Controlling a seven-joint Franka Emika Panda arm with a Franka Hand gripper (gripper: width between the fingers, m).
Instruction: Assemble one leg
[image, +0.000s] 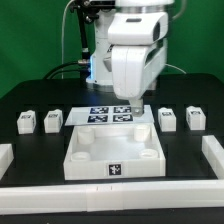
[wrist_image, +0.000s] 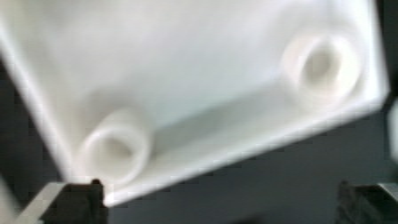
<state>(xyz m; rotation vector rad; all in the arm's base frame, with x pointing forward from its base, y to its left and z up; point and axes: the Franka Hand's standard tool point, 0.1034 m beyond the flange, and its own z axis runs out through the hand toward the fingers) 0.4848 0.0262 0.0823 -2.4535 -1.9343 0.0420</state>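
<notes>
- White two-finger gripper (image: 133, 100) hangs above the large white square tray (image: 85, 165); we see its fingers (wrist_image: 75, 200) spread, grasping nothing;
- four small white tagged cuboid legs (image: 53, 120) lie apart from it, two left and two right of the tray.

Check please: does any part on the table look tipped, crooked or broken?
Nothing stands out. The tray lies flat and square, the four legs sit in an even row, two toward each side, and the open gripper holds nothing.
</notes>
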